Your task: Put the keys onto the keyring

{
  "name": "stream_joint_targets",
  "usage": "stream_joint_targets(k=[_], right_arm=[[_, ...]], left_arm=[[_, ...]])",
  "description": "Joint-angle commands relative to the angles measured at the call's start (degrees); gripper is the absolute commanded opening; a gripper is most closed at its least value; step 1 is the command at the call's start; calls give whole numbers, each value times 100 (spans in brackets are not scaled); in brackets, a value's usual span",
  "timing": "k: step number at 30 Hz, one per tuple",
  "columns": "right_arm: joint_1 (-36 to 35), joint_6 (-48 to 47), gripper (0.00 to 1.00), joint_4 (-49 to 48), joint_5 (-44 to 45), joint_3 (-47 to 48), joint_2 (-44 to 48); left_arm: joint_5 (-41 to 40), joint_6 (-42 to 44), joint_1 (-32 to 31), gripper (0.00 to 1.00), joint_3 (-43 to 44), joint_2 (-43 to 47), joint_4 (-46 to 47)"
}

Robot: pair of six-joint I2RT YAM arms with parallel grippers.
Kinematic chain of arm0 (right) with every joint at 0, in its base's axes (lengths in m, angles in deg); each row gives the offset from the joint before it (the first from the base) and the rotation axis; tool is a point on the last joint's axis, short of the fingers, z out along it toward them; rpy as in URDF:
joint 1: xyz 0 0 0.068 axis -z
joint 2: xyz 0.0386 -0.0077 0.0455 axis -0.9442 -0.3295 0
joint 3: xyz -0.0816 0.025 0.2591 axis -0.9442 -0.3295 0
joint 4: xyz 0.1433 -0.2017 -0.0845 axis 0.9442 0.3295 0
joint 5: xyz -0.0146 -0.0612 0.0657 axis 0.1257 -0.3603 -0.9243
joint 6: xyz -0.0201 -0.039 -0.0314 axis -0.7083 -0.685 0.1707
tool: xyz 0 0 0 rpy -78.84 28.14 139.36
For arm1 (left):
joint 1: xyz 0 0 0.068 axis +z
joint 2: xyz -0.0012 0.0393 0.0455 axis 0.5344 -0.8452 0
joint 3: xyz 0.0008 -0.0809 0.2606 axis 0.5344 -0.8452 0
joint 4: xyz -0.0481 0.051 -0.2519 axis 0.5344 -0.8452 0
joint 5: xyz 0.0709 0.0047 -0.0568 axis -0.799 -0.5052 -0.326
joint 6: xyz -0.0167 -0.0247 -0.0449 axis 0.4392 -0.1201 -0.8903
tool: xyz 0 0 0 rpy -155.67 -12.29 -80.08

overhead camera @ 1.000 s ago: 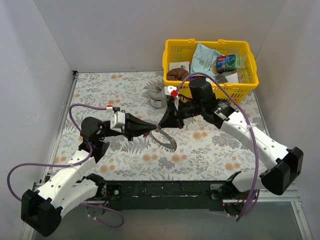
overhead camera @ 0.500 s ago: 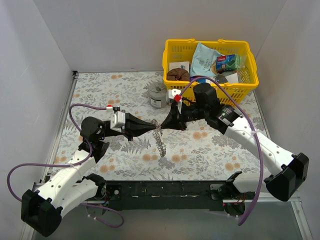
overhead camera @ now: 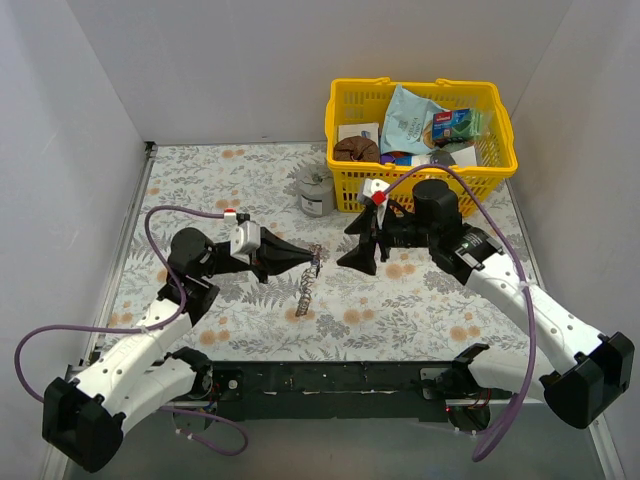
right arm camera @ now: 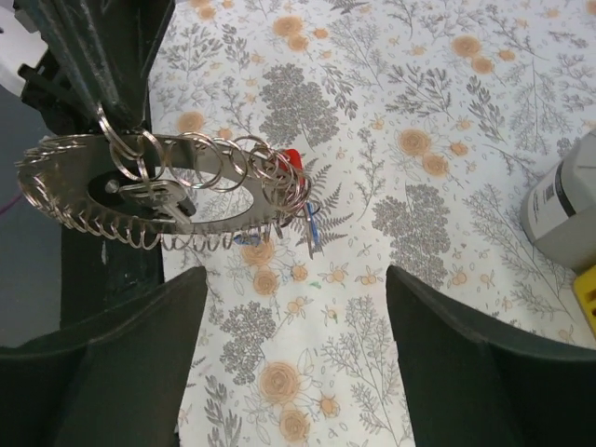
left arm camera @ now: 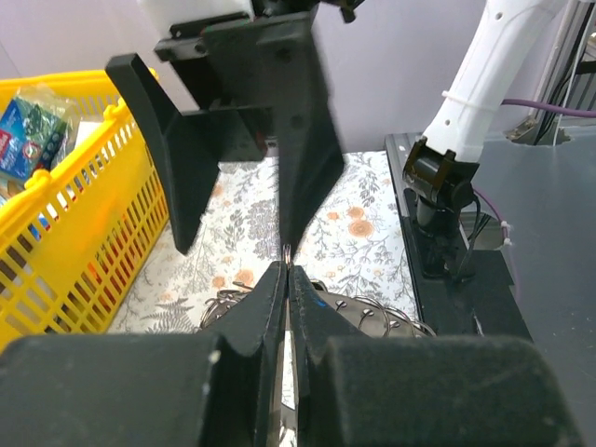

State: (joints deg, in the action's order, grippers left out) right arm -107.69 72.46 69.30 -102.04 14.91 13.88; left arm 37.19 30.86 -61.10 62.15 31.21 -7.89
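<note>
Pinching thin silvery key-strung metal keyring [overhead camera: 308,283] in left jaws alone, with right jaws spread clear. Could slip, dropping onto flowered worktop [overhead camera: 450,300].

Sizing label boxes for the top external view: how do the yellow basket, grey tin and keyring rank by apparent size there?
1. yellow basket, by far.
2. grey tin.
3. keyring: a hanging strand, longer than the tin but far narrower, and nearer the camera, so 2 and 3 are unsure.
</note>
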Motion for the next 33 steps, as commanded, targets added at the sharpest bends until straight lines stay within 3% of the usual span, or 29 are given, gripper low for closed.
stream_joint_targets(k=[1, 11, 20, 24, 28, 33], right_arm=[[176, 200, 88, -517, 99, -269, 347], [625, 297, 93, -517, 170, -779, 838], [757, 394, 93, -570, 126, -1008, 892], [801, 411, 93, -587, 108, -1043, 874], [819, 446, 93, -657, 108, -1175, 865], [836, 534, 93, -833, 47, -1403, 900]], left_arm=[[-234, 231, -21, 0, 259, -242, -246], [-630, 20, -21, 0, 400, -1717, 308], [-1122, -190, -38, 0, 1489, -3457, 817], [-1210, -410, -91, 0, 1710, -3740, 1090], [-1552, -717, -152, 0, 1202, -3802, 1327], [-2360, -1516, -336, 0, -380, -3706, 2275]])
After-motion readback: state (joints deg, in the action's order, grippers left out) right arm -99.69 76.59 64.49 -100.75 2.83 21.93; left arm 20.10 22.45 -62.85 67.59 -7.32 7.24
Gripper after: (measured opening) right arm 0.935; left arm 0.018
